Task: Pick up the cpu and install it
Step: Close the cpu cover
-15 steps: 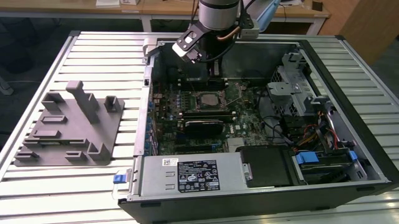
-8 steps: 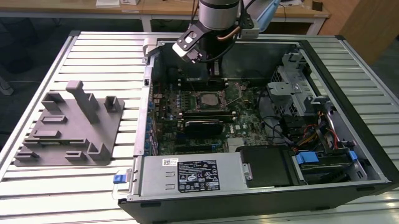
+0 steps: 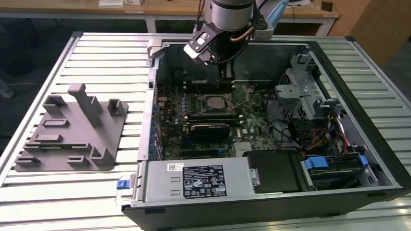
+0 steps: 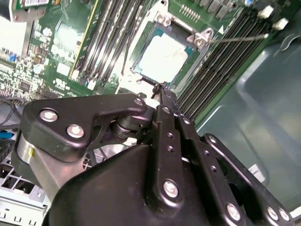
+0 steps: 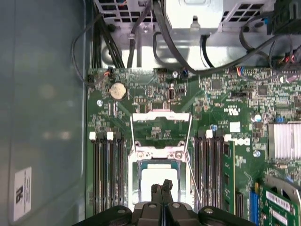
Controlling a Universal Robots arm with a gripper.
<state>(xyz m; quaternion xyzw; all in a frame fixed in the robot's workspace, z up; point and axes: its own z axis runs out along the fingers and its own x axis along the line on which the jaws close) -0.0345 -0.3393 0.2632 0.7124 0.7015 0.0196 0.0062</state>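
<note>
Inside the case, on the board, the cpu lies flat in its socket. Its shiny lid faces up, and the load plate is swung open just beside it. Both wrist views show the gripper parked right over the near edge of the chip. Its jaws are pinched together with nothing between them, so it isn't holding anything. The tips aren't actually touching the lid, just hovering over it.

As for handling, I'd guess the cpu is light, thin and totally stiff. The metal top looks slick, so fingers would probably skate on it. The safest hold is likely on two opposite pale edges, keeping the chip level. The underside and the socket contacts are the fragile bits, so no dragging or tilting. The placement looks done, but the plate isn't closed.
</note>
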